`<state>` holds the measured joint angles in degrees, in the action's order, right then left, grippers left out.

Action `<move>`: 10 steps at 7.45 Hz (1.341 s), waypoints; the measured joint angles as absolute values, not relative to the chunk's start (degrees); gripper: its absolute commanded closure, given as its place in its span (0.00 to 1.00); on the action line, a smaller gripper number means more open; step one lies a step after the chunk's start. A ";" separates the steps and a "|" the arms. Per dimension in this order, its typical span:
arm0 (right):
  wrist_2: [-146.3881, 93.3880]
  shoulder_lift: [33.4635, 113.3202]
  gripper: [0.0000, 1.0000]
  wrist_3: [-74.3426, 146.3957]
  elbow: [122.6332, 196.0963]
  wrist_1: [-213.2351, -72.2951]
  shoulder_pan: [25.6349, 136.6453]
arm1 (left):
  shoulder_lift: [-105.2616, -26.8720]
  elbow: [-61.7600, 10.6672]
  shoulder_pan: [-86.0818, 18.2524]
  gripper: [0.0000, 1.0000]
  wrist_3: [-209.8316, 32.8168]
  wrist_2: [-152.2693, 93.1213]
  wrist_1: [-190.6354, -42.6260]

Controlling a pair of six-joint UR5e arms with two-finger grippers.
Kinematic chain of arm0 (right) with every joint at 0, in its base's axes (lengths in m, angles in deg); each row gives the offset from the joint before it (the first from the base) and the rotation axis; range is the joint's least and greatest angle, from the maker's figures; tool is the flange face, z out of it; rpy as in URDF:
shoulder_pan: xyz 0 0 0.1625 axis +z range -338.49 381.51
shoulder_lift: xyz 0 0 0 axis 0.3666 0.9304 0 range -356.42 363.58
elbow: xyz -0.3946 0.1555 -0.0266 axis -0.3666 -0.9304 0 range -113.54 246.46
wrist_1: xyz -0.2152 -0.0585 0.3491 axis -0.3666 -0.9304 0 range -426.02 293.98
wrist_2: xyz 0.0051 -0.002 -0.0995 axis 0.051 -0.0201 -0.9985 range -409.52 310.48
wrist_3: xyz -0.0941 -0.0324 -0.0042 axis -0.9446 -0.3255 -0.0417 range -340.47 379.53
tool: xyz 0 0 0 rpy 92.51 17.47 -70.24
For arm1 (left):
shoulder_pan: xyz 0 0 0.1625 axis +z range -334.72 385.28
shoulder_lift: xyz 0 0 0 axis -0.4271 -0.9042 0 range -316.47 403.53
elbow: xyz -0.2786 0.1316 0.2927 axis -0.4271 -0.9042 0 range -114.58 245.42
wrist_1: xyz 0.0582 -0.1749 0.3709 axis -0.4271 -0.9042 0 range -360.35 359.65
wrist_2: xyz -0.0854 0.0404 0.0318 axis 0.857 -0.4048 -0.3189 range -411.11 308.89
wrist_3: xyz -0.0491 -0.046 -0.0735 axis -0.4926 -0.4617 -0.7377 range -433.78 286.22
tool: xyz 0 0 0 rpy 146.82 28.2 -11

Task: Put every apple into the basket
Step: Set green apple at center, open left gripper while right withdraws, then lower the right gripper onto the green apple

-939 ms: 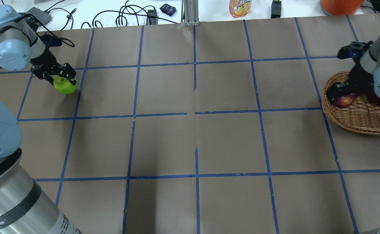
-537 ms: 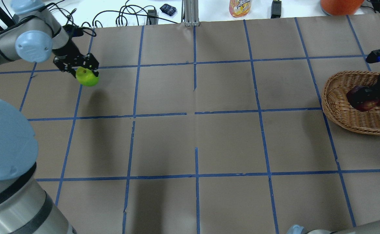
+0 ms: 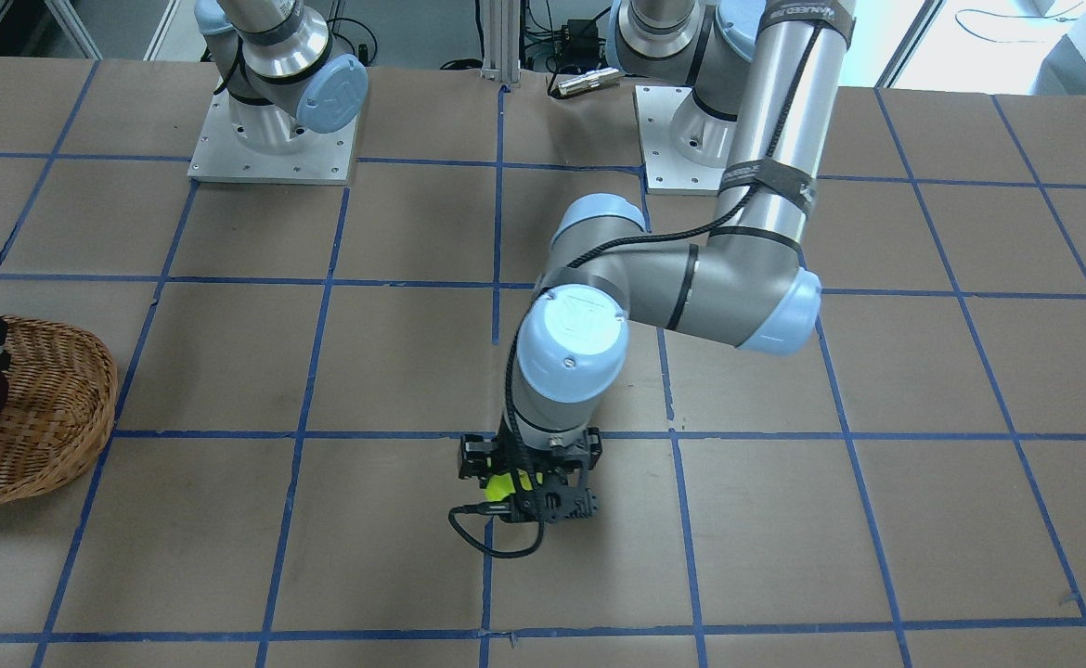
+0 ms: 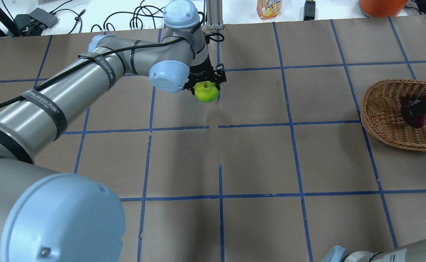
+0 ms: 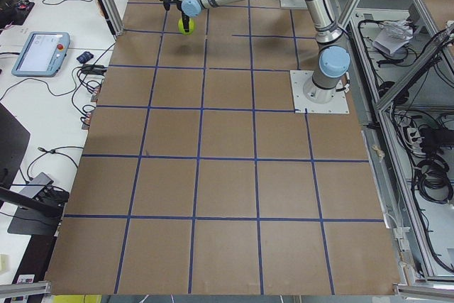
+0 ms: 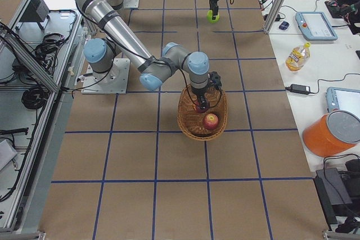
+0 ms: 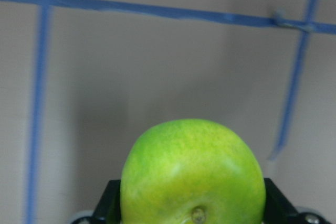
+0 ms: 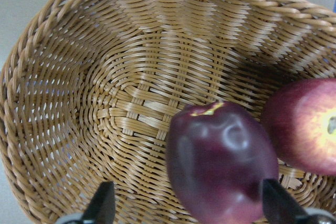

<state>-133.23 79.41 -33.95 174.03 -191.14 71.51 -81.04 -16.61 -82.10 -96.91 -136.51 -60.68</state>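
Left arm: the left gripper (image 4: 204, 84) is clenched on the green apple (image 4: 206, 92), one finger on each flank, stem end facing the wrist camera.
Green apple: it hangs clear of the table (image 4: 256, 156), toward 12 o'clock from the table's centre crossing in the overhead view. The height looks chosen to let it be carried over the table to be set down near the middle.
Basket: the basket (image 4: 377, 120) sits at the table's 3 o'clock edge in the overhead view, well apart from the green apple.
Right arm: the right gripper (image 8: 186, 199) points down into the basket with its jaws spread wide, a clear gap showing on one side of the purple apple (image 8: 223, 163) between them, so they read as released.
Purple apple: it appears to rest on the wicker floor, stem end up, where a straight-down drop would leave it.
Red apple: the red apple (image 8: 310, 124) lies just beside the purple one, at its 2 o'clock in the right wrist view, apparently settled against the basket's sloping side.
Tally: two apples are in and one is in the air.
Risk: with the right arm over the basket, the left arm's drop spot near mid-table looks clear.
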 measured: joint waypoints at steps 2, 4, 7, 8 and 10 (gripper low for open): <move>-133.36 81.99 0.00 -33.38 173.72 -187.23 73.41 | -81.16 -21.28 -84.66 0.35 -100.18 -136.78 -55.03; -133.73 84.34 0.00 -30.42 173.47 -183.80 81.17 | -80.72 -24.93 -85.56 0.00 -102.29 -136.96 -52.72; -134.73 83.57 0.00 -7.09 172.30 -182.22 98.44 | -77.36 -25.22 -82.39 0.00 -101.07 -136.68 -53.59; -134.80 82.21 0.00 1.66 170.95 -182.33 103.36 | -74.70 -24.81 -78.95 0.00 -98.38 -135.64 -55.86; -134.95 78.49 0.00 17.02 165.95 -182.38 111.71 | -67.90 -24.14 -71.52 0.00 -89.19 -134.20 -64.48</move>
<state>-134.95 78.49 17.02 165.95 -182.38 111.71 -67.90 -24.14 -71.52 -89.19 -134.20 -64.48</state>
